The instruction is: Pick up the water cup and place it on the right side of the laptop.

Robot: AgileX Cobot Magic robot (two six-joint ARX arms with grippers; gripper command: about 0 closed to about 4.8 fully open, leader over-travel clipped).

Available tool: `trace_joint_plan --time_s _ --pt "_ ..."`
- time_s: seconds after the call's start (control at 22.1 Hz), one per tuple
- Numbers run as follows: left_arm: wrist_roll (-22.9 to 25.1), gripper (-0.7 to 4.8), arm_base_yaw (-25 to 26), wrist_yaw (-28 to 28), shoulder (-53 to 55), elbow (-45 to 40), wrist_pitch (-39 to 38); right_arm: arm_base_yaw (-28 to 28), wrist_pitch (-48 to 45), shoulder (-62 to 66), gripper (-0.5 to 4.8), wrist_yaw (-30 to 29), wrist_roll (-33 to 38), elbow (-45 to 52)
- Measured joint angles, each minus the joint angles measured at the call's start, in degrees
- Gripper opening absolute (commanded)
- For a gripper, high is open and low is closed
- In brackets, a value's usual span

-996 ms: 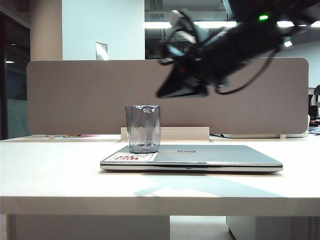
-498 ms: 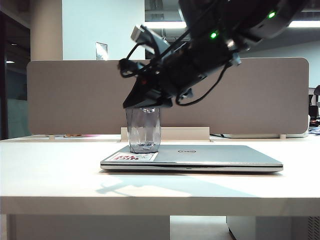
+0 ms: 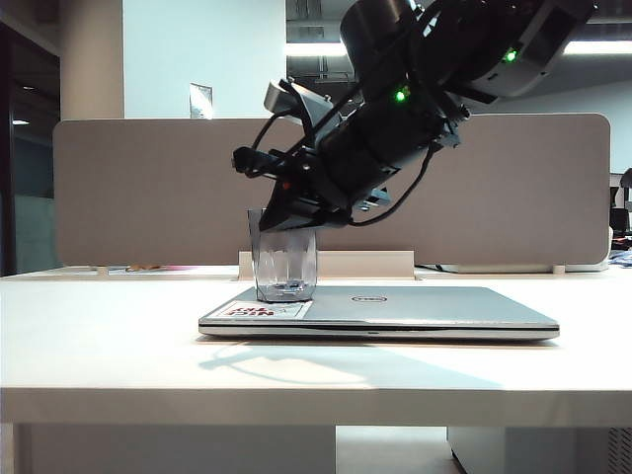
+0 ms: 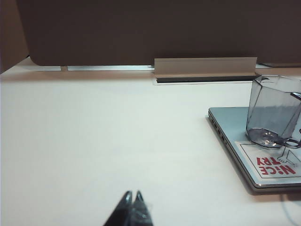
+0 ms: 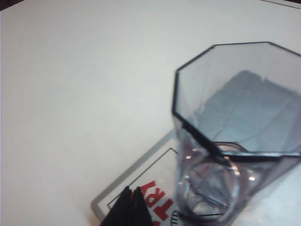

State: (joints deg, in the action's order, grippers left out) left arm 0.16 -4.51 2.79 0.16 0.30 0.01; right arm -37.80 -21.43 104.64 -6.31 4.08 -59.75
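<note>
Right pincer [image 3: 281, 219] lowered, shut, beside water cup [image 3: 284, 265]

Transparent grey-blue faceted water cup [image 3: 284, 265]: upright, empty, slightly tapered toward its base. Stands on the lid's left end, left of frame centre, partly over a white-and-red sticker.

Thin silver-grey laptop [image 3: 415, 308]: closed, lying flat on the bench, small oval logo mid-lid, centre of frame.

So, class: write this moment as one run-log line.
phase: approach | right gripper: shut, beside water cup, no contact | water cup: upright on laptop sticker corner | left gripper: shut, parked over table
</note>
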Motion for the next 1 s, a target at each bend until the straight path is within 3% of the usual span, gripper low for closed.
trace_joint_plan --time_s 1.0 --pt "0.0 -0.04 0.0 0.0 0.0 0.0 0.0 2.0 3.0 0.0 -0.08 16.2 -1.2 0.0"
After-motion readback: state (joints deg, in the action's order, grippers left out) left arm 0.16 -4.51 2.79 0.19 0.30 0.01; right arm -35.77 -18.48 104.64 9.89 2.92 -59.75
